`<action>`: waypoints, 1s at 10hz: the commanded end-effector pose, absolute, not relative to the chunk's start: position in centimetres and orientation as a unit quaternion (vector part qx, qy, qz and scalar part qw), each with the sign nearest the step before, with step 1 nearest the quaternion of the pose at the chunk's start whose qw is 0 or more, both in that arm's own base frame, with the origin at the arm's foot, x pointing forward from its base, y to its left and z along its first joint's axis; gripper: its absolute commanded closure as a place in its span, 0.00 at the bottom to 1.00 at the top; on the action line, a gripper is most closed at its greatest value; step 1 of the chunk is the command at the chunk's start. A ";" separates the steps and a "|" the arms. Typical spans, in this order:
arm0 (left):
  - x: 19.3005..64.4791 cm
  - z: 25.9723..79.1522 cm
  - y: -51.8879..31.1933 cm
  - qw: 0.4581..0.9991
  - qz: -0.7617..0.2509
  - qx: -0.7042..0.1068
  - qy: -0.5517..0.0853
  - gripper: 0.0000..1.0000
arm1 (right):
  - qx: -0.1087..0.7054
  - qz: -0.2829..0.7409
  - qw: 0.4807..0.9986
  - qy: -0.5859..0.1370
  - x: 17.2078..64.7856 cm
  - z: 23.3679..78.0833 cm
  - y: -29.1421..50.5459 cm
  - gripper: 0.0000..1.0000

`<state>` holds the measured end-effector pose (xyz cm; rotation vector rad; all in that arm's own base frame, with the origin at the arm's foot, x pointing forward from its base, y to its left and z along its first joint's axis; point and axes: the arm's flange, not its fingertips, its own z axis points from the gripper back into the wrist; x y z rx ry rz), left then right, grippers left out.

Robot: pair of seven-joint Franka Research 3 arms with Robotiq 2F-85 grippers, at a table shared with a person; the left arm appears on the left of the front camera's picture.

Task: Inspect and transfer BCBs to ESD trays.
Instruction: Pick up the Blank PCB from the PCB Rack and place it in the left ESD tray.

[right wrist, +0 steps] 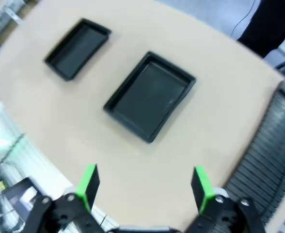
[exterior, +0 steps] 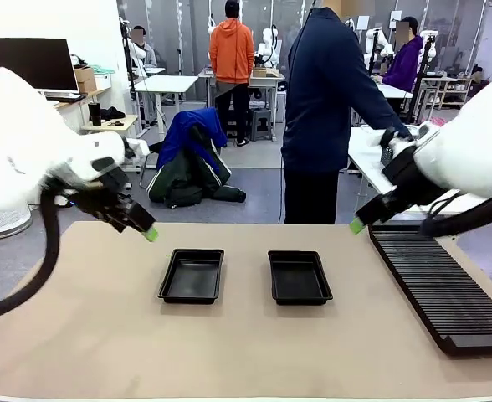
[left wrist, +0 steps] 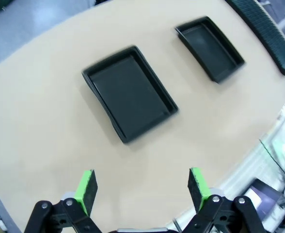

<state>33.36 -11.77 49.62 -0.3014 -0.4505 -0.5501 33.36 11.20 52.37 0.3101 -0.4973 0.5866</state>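
Workshop benches fill the room behind the tan table (exterior: 246, 352), and we begin at the left gripper (exterior: 146, 231). Its green pads (left wrist: 87, 187) stand spread wide with nothing between them. It hangs in the air up and to the left of the left tray (exterior: 192, 275), clear of its rim. From that wrist the left tray lies ahead and below, its floor bare. Its long axis, as we read it, runs from our side toward the person (exterior: 321, 92), who stands beyond it at the far edge.

The right tray (exterior: 299, 277) sits just beside the left tray, parallel, with a strip of table between them and its floor bare too. The right gripper (exterior: 359, 224) hovers farther right of the left tray, past the right tray, likewise spread and holding nothing. Farthest right of the left tray lies the ribbed rack (exterior: 447, 289); its slots carry no BCBs.

We judge the left arm nearer the left tray and the right arm nearer the right tray and the rack. A board drawn from the rack would likely be the right arm's to fetch.
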 end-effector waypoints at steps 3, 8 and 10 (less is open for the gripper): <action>28.4 57.4 -5.4 0.929 -0.232 -0.217 -0.189 0.00 | 0.251 0.242 0.915 -0.203 30.5 60.9 4.6 0.00; 24.9 63.9 0.7 0.917 -0.186 -0.301 -0.187 0.00 | 0.349 0.155 0.916 -0.126 29.3 66.1 -3.9 0.00; 24.2 65.4 2.0 0.918 -0.166 -0.310 -0.183 0.00 | 0.347 0.130 0.923 -0.101 29.2 68.0 -6.6 0.00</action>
